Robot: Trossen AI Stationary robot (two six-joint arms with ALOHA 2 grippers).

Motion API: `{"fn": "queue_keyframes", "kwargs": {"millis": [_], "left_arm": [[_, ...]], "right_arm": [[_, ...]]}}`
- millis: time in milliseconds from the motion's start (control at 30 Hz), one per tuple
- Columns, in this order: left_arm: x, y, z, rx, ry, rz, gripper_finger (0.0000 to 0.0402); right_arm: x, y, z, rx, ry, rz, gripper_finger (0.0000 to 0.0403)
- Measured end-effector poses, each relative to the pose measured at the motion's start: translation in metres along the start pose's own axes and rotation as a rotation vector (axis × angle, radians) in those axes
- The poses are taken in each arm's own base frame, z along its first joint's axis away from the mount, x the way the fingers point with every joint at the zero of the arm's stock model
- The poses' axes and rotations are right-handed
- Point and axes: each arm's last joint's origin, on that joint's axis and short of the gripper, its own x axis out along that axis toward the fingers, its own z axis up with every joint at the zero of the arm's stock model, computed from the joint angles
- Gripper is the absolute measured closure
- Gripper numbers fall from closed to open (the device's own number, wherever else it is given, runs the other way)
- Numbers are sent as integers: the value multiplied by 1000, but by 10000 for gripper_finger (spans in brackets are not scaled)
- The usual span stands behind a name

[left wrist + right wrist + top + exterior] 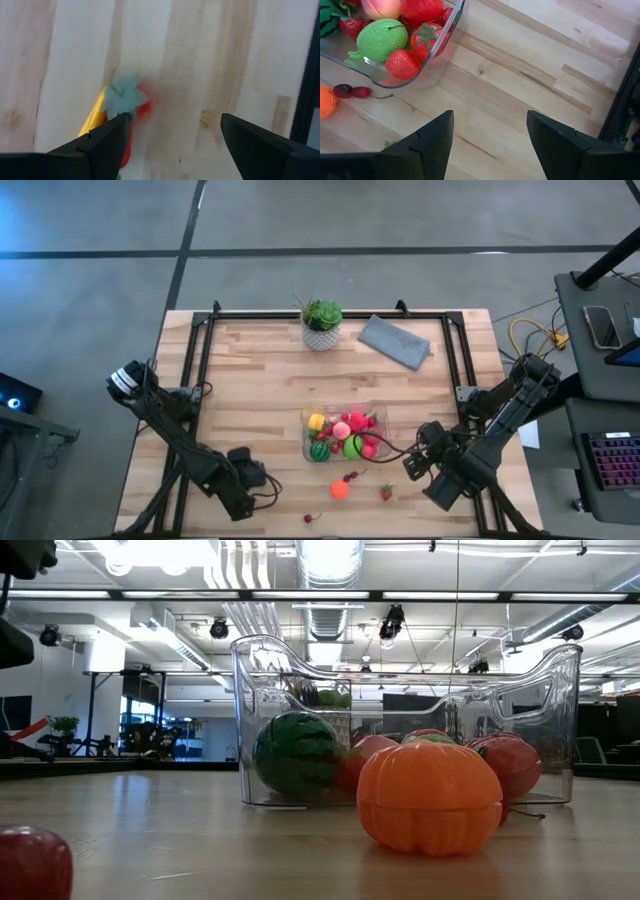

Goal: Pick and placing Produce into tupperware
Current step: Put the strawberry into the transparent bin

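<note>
The clear tupperware (345, 435) stands on the wooden table, right of centre, with a striped melon (296, 755), a green fruit (379, 39), strawberries and other produce in it. Near its front side an orange pumpkin (340, 489), a pair of cherries (350, 91), a strawberry (386, 493) and a small red piece (312, 518) lie on the table. My left gripper (175, 122) hangs open over the table's near left part. A blurred red piece with a pale green leaf top (127, 100) shows beside one finger, not between the two. My right gripper (490, 117) is open over bare wood, right of the tupperware.
A potted plant (321, 323) and a folded grey cloth (394, 340) sit at the far side. A black frame (195, 355) runs along the table's left, far and right sides. Bare wood lies between the tupperware and the plant.
</note>
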Motion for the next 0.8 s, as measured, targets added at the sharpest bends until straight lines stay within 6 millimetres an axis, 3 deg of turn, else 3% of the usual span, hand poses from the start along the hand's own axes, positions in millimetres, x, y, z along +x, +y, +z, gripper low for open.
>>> {"fn": "queue_keyframes", "kwargs": {"millis": [433, 600, 800], "left_arm": [[-4, 1, 3, 12, -57, 29, 103], [-8, -2, 14, 210, -169, 59, 103], [-8, -10, 45, 493, -408, 13, 103]], "right_arm": [[0, 0, 0, 5, 0, 0, 164], [0, 0, -1, 28, 17, -3, 165], [0, 0, -2, 32, 71, -13, 163]]}}
